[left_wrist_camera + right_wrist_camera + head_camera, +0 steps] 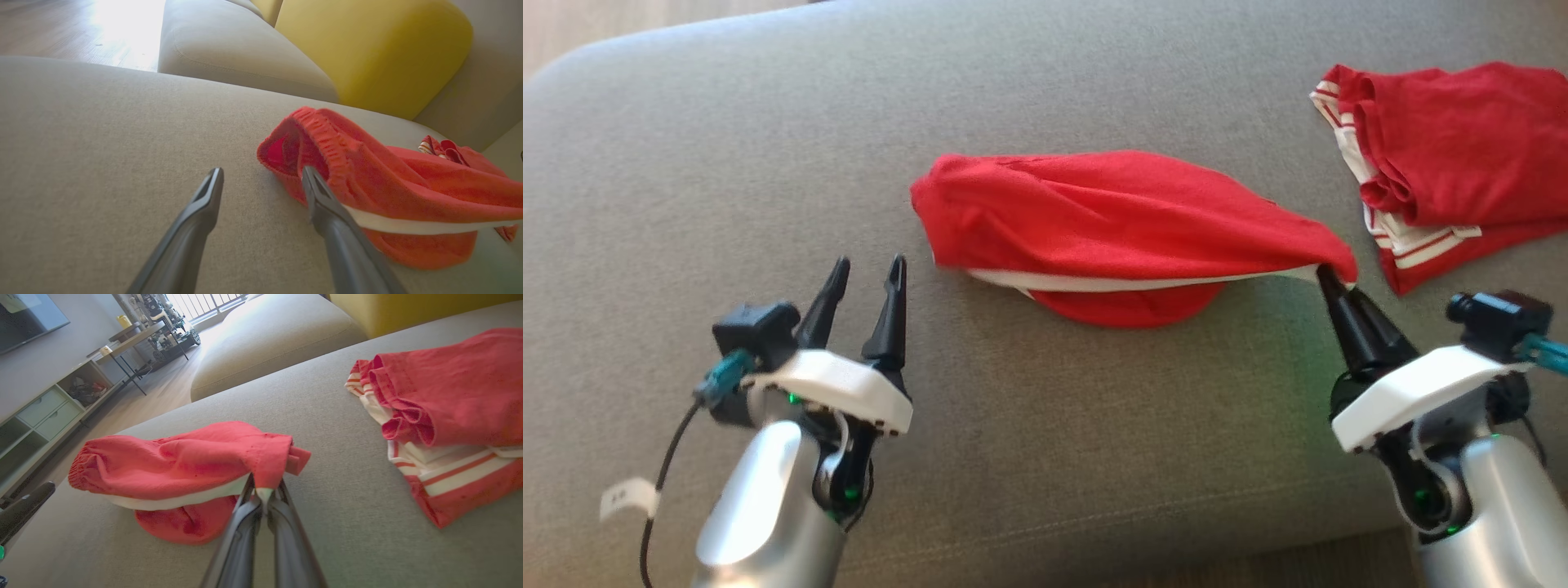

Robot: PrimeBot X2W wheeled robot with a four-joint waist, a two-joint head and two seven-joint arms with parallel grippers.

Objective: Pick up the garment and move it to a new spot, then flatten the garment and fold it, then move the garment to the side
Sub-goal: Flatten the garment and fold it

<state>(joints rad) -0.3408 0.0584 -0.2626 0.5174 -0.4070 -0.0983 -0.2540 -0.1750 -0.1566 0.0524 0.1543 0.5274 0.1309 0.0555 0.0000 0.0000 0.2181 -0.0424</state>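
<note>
The garment [1119,224] is red with a white band and lies crumpled in the middle of the grey couch seat [727,122]. My right gripper [1327,276] is shut on the garment's right corner, and that end is lifted off the cushion. In the right wrist view the two fingers pinch the red and white edge [263,489]. My left gripper [866,273] stands open just left of the garment, holding nothing. In the left wrist view the garment's elastic end [327,151] lies past the right finger [327,208], partly behind it.
A second red garment with white stripes [1445,155] lies folded at the far right of the seat. A yellow cushion [367,49] and another grey cushion [237,53] stand beyond. The seat's front edge [1094,547] runs close to both arms.
</note>
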